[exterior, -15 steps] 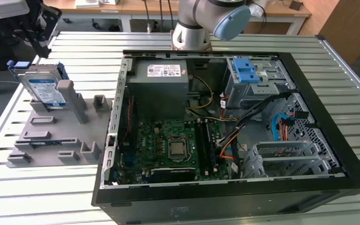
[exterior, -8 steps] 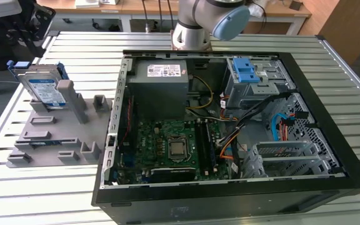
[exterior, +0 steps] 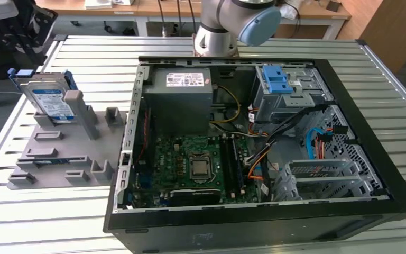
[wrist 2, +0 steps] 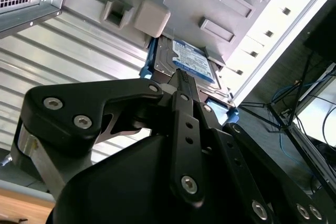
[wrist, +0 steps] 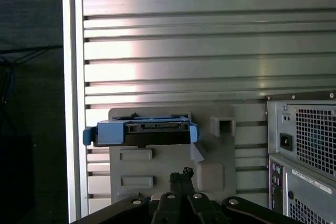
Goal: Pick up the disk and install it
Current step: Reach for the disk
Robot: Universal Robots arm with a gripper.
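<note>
1. A slatted metal tabletop (exterior: 40,233) carries a computer case and a plastic holder in the exterior view.
2. On it lies an open black computer case (exterior: 274,225), on its side, so that the green board inside can be seen.
3. The robot arm (exterior: 221,29) rises behind the case, at the far edge of the tabletop.
4. A grey plastic holder (exterior: 69,153) with several slots lies just beside the case, on the exterior view's left.
5. Inside the case, a grey power-supply box (exterior: 182,98) sits in the far corner, and a grey metal cage (exterior: 287,95) with two blue clips sits near it, toward the exterior view's right.
6. The disk (exterior: 48,100) stands upright on its edge in a slot at the far end of the holder, with its blue bracket around it. It is outside the case, not installed.
7. In the first wrist view the claw (wrist: 181,173) has its black fingers pressed together and pinches nothing. It points toward the disk (wrist: 142,132) and is apart from it.
8. In the second wrist view the disk's blue-and-white label (wrist 2: 191,61) shows just beyond the fingertips.
</note>
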